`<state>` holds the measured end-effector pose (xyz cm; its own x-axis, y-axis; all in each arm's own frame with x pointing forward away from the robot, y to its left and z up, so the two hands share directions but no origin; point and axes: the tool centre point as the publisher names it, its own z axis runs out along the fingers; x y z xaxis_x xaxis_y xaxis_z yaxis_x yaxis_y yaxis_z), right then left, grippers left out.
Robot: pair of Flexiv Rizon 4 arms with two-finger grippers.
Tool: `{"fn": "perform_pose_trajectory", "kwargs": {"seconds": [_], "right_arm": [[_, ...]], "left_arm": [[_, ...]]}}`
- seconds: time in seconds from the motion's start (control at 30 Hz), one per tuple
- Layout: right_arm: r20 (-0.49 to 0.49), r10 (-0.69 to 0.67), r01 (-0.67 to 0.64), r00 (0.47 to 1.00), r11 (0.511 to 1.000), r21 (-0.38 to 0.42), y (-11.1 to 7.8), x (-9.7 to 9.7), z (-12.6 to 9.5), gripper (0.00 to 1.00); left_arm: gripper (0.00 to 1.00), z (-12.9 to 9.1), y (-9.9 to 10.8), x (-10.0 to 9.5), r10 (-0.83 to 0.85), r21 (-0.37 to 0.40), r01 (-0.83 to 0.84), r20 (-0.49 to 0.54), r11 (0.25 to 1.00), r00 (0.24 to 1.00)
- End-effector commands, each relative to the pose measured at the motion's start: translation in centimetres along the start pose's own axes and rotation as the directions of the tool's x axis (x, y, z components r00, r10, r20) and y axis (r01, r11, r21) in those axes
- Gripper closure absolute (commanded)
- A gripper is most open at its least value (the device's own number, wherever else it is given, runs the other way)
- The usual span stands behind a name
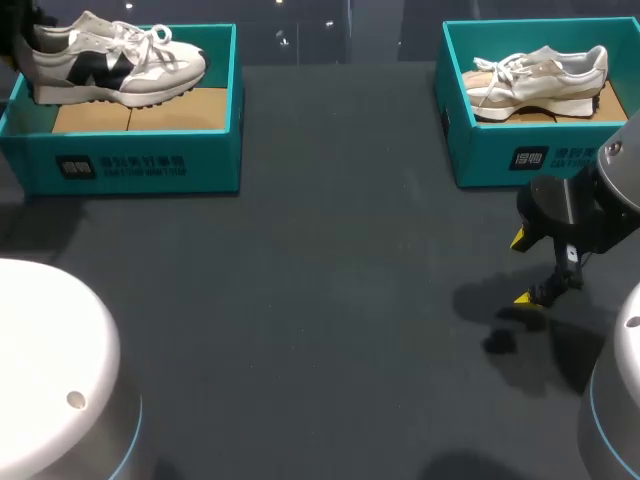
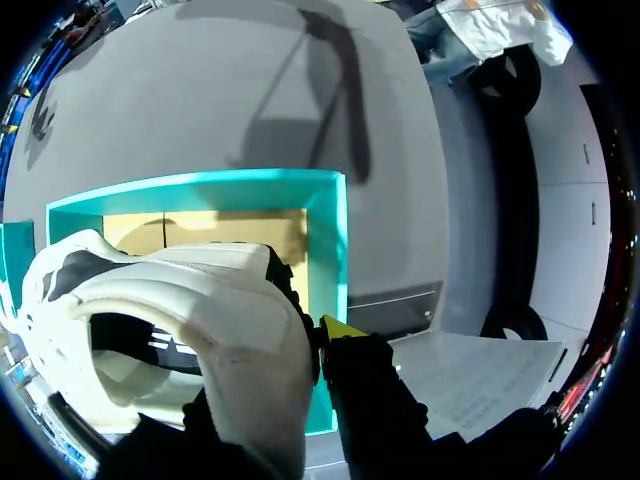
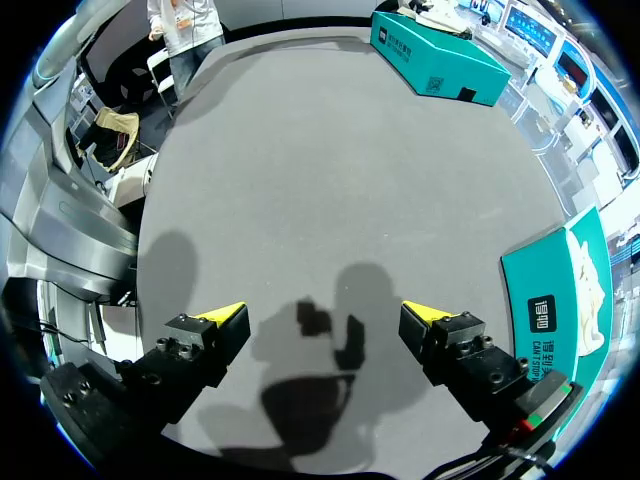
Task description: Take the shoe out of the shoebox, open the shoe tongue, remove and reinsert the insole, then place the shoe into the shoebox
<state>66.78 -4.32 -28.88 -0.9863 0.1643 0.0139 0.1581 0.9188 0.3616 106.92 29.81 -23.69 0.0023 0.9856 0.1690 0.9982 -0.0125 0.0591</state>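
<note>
Shoeboxes in teal are seen on the dark worktop (image 1: 330, 280): the left shoebox (image 1: 140, 165) at the upper left of the head view, the right shoebox (image 1: 530, 160) at the upper right. A white-and-black shoe (image 1: 110, 62) is held up above the left shoebox, over its cardboard lining. In the left wrist view the left hand (image 2: 285, 345) appears clamped on the shoe's heel, with one yellow-tipped finger (image 2: 342, 328) pressed to its side and the other hidden behind the shoe. The right hand (image 1: 523, 268) is held above bare worktop at the right edge, fingers wide apart and holding nothing. A pale second shoe (image 1: 540, 80) lies in the right shoebox. The task is judged near its end: the shoe is being lowered back into the box.
</note>
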Motion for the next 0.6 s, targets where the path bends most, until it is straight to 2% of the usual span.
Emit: {"fn": "perform_pose_trajectory", "kwargs": {"seconds": [0.03,0.37,0.6], "right_arm": [[0.001,0.000,0.000,1.000,1.000,0.001,0.0,0.1,0.0,0.00],[0.001,0.000,0.000,1.000,1.000,0.001,0.0,0.1,0.0,0.00],[0.001,0.000,0.000,1.000,1.000,0.001,0.0,0.1,0.0,0.00]], "left_arm": [[1.00,1.7,0.8,-0.8,-0.011,0.010,0.011,-0.026,1.000,1.000],[1.00,4.3,-0.4,-1.6,0.026,-0.010,-0.027,-0.075,1.000,0.997],[1.00,5.5,-1.7,-1.3,0.092,-0.042,-0.096,-0.098,0.994,0.991]]}}
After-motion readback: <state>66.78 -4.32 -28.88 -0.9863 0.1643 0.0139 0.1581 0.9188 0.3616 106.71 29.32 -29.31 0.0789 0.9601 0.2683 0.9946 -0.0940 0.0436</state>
